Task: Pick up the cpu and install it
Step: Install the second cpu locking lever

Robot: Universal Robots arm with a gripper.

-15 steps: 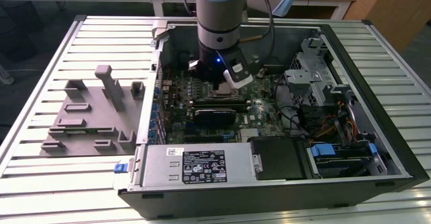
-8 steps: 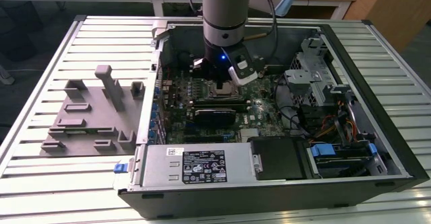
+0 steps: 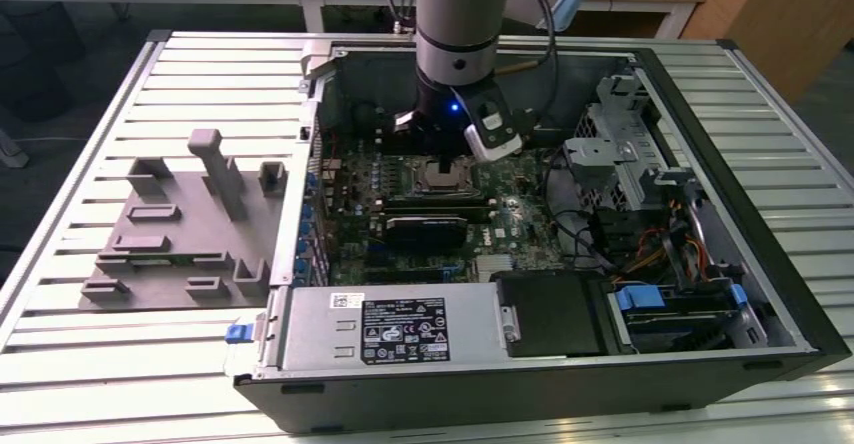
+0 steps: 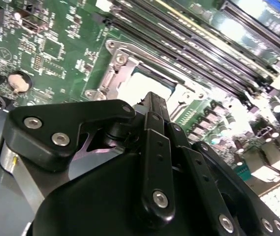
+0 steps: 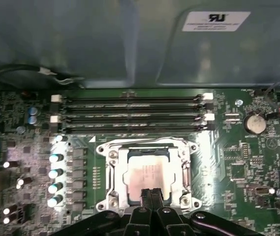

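Hovering low over the green motherboard (image 5: pixel 238 172), my black pincer (image 5: pixel 152 192) had its fingers pressed together, gripping nothing, tips just above the flat silver-grey square cpu (image 5: pixel 147 173), which sat inside its metal socket frame (image 5: pixel 111 162).

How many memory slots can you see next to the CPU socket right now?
4 memory slots, in the first wrist view: parallel long black rows stacked between the socket frame and the case wall, at and. The cpu sits in the socket.
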